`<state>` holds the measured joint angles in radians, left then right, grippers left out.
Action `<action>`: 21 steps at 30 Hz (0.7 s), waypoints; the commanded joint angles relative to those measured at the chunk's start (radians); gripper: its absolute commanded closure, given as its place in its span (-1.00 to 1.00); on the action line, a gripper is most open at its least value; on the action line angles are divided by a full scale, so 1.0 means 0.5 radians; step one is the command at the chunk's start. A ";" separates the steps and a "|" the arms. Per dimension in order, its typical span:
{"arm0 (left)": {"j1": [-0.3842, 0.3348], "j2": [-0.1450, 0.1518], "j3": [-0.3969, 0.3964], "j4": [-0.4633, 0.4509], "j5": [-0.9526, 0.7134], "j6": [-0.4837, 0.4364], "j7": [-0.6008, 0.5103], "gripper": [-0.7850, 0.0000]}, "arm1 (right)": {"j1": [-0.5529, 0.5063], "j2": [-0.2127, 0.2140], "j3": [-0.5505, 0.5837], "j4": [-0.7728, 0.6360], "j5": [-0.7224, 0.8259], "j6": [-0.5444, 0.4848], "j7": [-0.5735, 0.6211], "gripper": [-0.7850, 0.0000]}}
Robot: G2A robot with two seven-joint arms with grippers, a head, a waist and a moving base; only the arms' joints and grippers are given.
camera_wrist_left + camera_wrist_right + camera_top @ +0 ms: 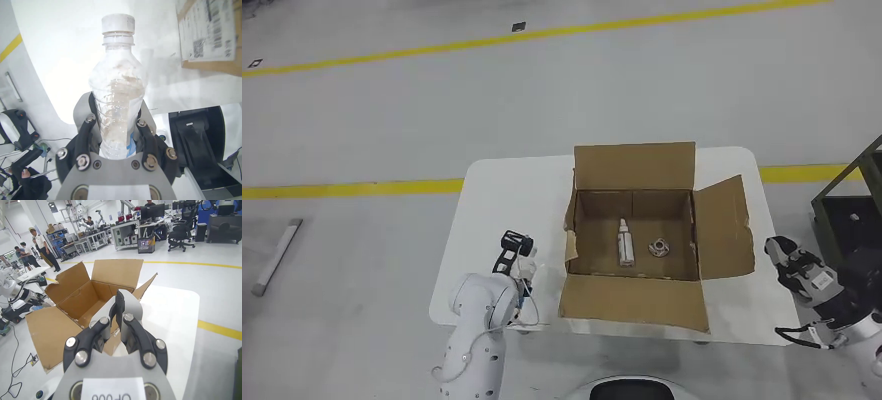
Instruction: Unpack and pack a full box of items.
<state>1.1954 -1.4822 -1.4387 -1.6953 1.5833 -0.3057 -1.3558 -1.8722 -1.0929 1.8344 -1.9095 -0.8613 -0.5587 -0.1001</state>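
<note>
Left tool (117, 117) clamped on bottle (117, 72) | right tool (118, 306) fingers together, near box (83, 298)

The right gripper (118, 298) has its two black fingers (121, 308) pressed together, with nothing between them. Ahead of it, at about eleven o'clock, a brown cardboard box (81, 298) stands on the white worktop (170, 317). Its flaps are folded open, and one flap has a torn edge. A yellow floor line (217, 329) runs past at about three o'clock.

White round-cornered table (512, 200), open cardboard box (634, 166) standing on it, flaps spread outward
</note>
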 commanded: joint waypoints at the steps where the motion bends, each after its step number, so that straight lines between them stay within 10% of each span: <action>1: -0.046 0.004 0.012 0.083 -0.014 -0.033 0.007 1.00 | -0.009 -0.002 0.005 0.002 -0.002 -0.005 -0.008 1.00; 21: -0.077 0.021 0.052 0.296 0.111 -0.039 0.160 1.00 | 0.005 -0.012 0.008 0.067 0.003 -0.097 0.009 1.00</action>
<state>1.1551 -1.4728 -1.4149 -1.5626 1.6280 -0.3278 -1.2919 -1.8709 -1.0987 1.8400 -1.8763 -0.8601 -0.6067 -0.0963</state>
